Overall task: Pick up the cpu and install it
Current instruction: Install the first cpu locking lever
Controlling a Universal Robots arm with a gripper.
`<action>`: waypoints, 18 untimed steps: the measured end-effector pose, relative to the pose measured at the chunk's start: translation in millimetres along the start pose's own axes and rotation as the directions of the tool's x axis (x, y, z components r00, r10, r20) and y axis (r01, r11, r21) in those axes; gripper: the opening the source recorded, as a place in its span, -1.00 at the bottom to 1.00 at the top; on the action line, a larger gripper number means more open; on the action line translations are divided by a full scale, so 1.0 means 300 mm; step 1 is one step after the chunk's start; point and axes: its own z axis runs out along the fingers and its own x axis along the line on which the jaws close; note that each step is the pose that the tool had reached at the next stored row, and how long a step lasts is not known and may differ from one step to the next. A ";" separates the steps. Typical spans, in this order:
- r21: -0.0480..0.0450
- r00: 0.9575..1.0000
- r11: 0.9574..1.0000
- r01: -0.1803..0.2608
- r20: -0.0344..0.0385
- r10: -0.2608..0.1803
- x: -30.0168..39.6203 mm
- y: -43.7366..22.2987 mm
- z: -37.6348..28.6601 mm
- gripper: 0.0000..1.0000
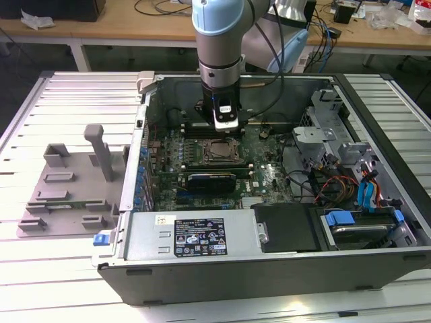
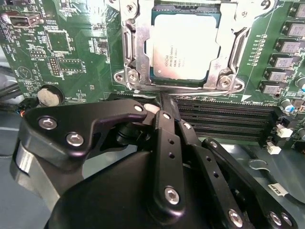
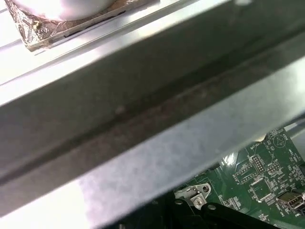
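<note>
My claw (image 2: 164, 102) hangs just beside the socket frame (image 2: 131, 45), fingers drawn together on nothing. The cpu (image 2: 183, 47) lies flat inside that frame on the motherboard (image 2: 71, 52). Risk, as I judge it: a skewed seating bends contacts (the frame stands unlatched, I think). The computer case (image 1: 222, 269) rests on a slatted metal table (image 1: 60, 87); cluttered wooden benches (image 1: 128, 27) stand behind.

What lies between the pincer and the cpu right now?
In the second wrist view, only the socket frame's near edge separates the pincer from the seated cpu.
</note>
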 end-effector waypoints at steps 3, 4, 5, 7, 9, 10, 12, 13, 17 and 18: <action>0.001 1.000 1.000 -0.002 0.001 0.002 0.000 -0.001 0.005 -0.79; 0.002 1.000 1.000 -0.003 0.001 0.003 0.000 -0.001 0.006 -0.79; 0.001 1.000 1.000 -0.003 0.001 0.003 0.000 -0.001 0.004 -0.79; 0.001 1.000 1.000 -0.003 0.001 0.003 -0.001 0.001 -0.004 -0.79; 0.001 1.000 1.000 -0.003 0.001 0.003 -0.002 0.004 -0.023 -0.79; 0.001 1.000 1.000 -0.003 0.001 0.003 -0.002 0.006 -0.033 -0.79; 0.001 1.000 1.000 -0.003 0.001 0.003 -0.001 0.007 -0.043 -0.79; 0.001 1.000 1.000 -0.003 0.001 0.003 0.007 0.003 -0.045 -0.79; 0.006 1.000 1.000 -0.003 0.003 0.003 0.016 -0.002 -0.045 -0.79; 0.011 1.000 1.000 -0.003 0.007 0.003 0.015 -0.002 -0.044 -0.79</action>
